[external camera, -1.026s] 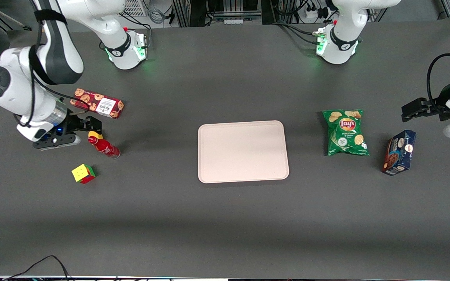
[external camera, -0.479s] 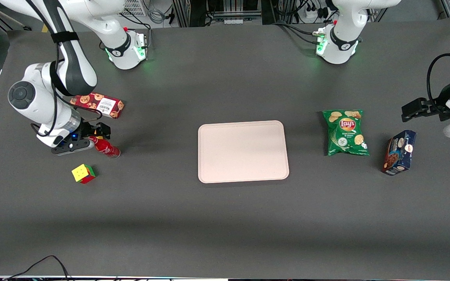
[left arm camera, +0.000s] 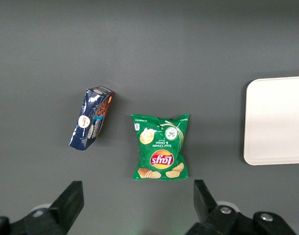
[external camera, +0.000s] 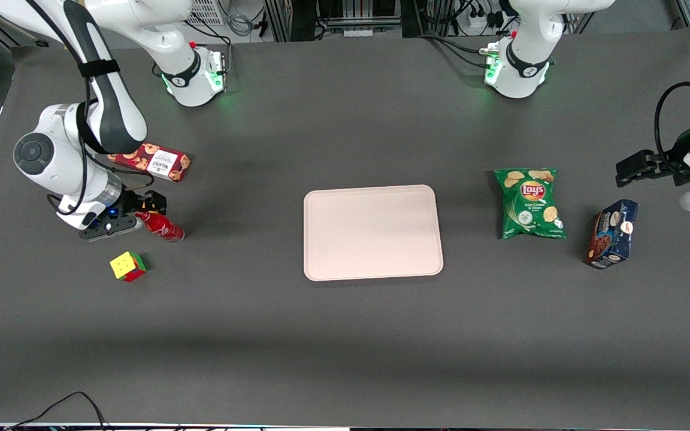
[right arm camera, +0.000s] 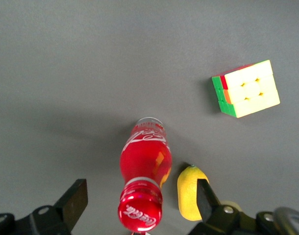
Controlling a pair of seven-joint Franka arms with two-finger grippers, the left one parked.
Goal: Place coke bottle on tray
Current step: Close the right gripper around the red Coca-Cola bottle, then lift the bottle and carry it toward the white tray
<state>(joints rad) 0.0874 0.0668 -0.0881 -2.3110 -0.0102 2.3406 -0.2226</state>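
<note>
Lined up on the coke bottle (right arm camera: 142,182), nothing grabbed yet
My gripper (right arm camera: 139,205) is spread wide around its cap; lemon-looking thing (right arm camera: 191,192) sits close, tray (external camera: 372,232) empty

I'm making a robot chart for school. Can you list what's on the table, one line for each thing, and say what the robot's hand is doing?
gripper: open, fingers either side of the coke bottle's cap end
coke bottle: standing on the table, not yet gripped
lemon: right beside the bottle
cube toy: nearer the front camera than the bottle
cookie box: farther from the front camera than the bottle
tray: mid-table, nothing on it
chips bag: toward the parked arm's end
blue box: beside the chips
</note>
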